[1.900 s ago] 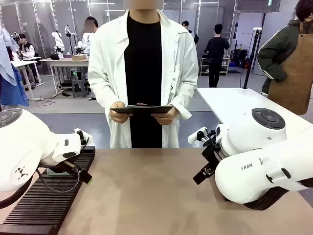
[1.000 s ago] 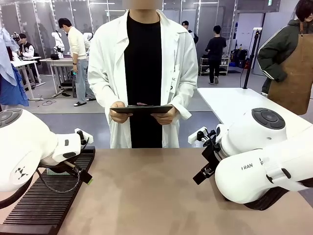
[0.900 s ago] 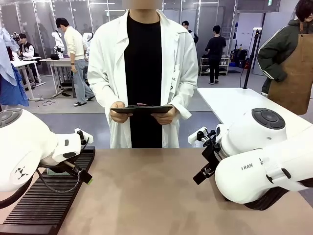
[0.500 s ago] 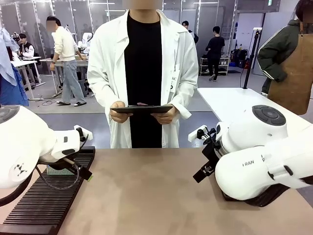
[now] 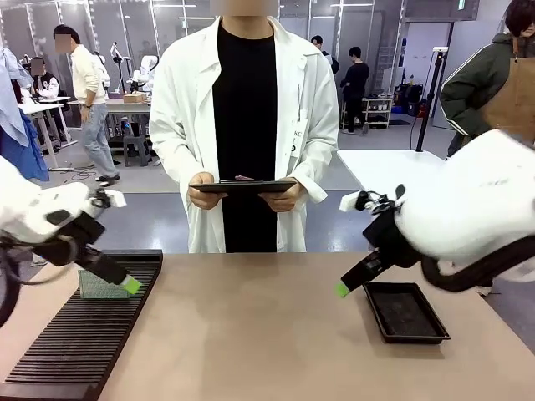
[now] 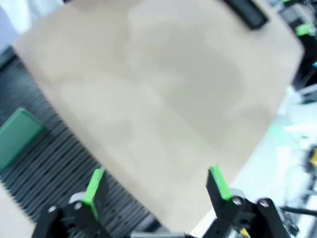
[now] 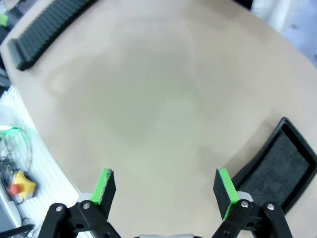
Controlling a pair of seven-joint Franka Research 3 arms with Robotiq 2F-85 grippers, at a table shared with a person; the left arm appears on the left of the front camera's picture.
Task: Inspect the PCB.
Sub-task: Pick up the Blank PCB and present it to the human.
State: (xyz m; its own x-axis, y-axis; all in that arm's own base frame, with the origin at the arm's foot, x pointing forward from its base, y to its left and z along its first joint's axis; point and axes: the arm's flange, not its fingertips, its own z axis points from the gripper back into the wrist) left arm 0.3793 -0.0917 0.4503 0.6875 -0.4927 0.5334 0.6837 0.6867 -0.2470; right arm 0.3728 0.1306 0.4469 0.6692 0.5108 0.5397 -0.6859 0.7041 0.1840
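Apparently lining up a pickup, the released left pincer (image 6: 156, 184) is hovering just beside the racked PCB (image 5: 99, 284) while the right pincer (image 7: 163, 191) is moving, also released.

Tan table (image 5: 251, 334), ribbed black rack (image 5: 67, 351) on its left, shallow black tray (image 5: 407, 313) right, dark tablet (image 5: 242, 186) beyond
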